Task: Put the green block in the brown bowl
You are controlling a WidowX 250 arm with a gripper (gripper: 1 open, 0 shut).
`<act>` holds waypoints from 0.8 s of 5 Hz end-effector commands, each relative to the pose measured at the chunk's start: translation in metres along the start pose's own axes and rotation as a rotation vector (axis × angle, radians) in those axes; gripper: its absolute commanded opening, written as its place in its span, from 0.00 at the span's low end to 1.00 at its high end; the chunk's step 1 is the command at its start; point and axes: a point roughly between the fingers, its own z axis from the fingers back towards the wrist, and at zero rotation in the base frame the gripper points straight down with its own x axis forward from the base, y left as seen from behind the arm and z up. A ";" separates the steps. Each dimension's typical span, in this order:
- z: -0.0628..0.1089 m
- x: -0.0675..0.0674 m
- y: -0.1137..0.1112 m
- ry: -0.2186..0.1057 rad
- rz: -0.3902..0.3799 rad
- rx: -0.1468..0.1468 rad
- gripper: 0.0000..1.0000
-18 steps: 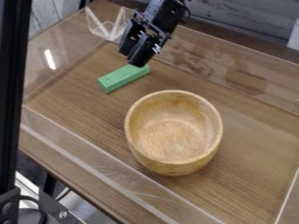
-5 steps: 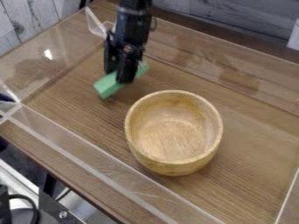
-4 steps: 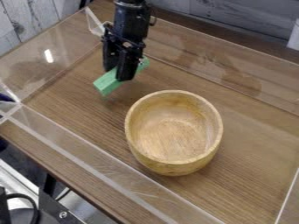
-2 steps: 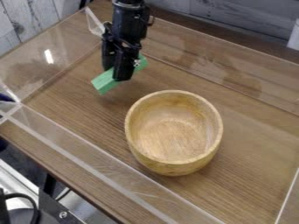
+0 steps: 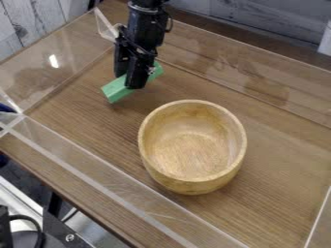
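The green block (image 5: 116, 92) is a small bright green bar on the wooden table, left of and behind the brown bowl. My gripper (image 5: 134, 79) points steeply down over the block's middle, with a dark finger on each side of it, closed against it. Only the block's near-left end and a sliver of its far end (image 5: 157, 71) show past the fingers. I cannot tell whether the block rests on the table or hangs just above it. The brown bowl (image 5: 193, 145), round, thick-walled and of light wood, stands empty at the centre right, about a block's length from the gripper.
A clear plastic wall (image 5: 52, 73) rims the table on the left and along the front edge (image 5: 116, 199). The wooden tabletop (image 5: 272, 87) stretches away behind and to the right of the bowl.
Since the earliest frame the gripper has come down onto the block, which has turned to point more toward the camera. Over the last second gripper and block have barely shifted.
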 end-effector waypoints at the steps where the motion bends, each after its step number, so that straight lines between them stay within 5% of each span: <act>1: 0.032 -0.004 0.006 -0.070 0.027 0.059 0.00; 2: 0.043 -0.010 0.006 -0.089 0.042 0.067 0.00; 4: 0.102 -0.020 -0.031 -0.173 -0.087 0.238 0.00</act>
